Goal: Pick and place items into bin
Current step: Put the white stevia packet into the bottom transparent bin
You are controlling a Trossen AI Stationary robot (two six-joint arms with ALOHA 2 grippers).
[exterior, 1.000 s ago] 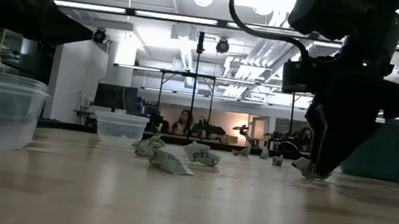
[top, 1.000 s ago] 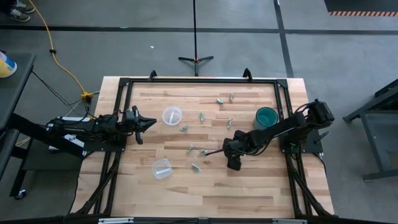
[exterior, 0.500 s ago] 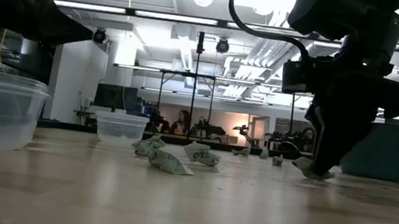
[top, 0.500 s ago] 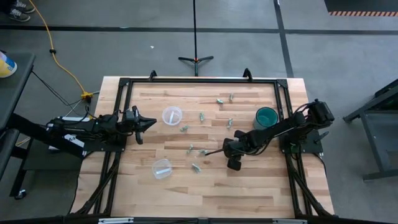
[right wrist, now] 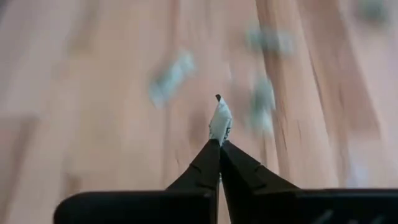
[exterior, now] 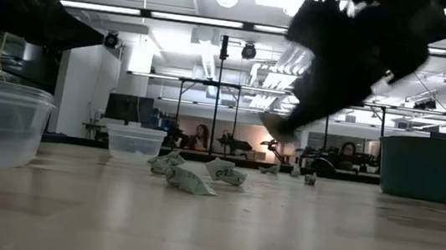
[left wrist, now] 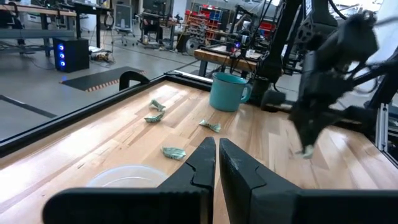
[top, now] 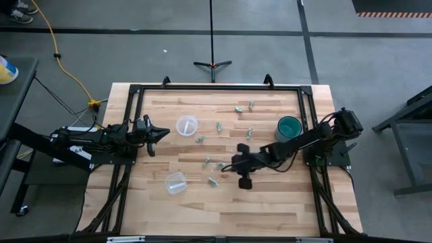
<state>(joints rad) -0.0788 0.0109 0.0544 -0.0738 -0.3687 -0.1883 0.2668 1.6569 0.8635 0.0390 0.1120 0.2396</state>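
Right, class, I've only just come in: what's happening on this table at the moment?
The right gripper is shut on one small green-grey piece, held above the middle of the wooden table. Other pieces lie scattered near two clear cups and a teal mug. The left gripper waits slightly open at the table's left edge.

Industrial lab or robotics workshop: grey concrete floor [top: 378, 74] with taped lines, ceiling strip lights [exterior: 135, 11], exposed ducting, equipment benches [left wrist: 37, 12], seated people [exterior: 202, 135] beyond the wooden table's [top: 270, 209] far edge.
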